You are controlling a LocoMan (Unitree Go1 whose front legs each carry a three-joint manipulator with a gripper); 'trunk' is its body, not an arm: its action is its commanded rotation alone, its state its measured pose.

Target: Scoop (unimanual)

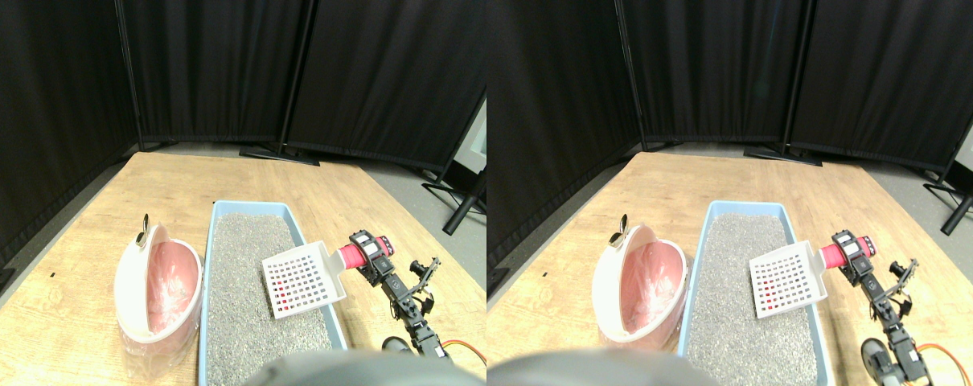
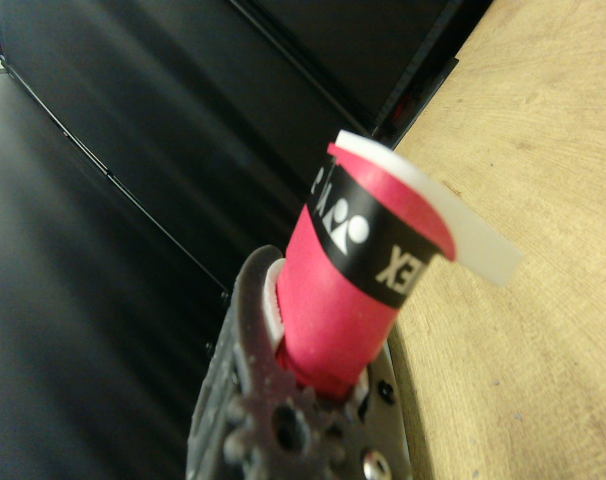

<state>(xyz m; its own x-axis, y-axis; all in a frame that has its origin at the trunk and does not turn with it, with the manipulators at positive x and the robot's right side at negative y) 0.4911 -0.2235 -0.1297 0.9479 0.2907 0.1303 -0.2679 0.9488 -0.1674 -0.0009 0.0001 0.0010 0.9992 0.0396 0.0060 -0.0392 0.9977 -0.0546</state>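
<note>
A blue litter box full of grey litter lies on the wooden floor. My right gripper is shut on the red-wrapped handle of a white slotted scoop. The scoop hangs tilted over the right side of the box, just above the litter. Red shows through its lower slots. In the wrist view the red handle with a black band sits clamped in the dark jaw. To the left of the box stands a white bin with a pink inside, tipped toward the box.
The wooden floor is ringed by black curtains on stands with flat feet. A small metal clip sits on the bin's far rim. An orange cable trails by my arm at the lower right.
</note>
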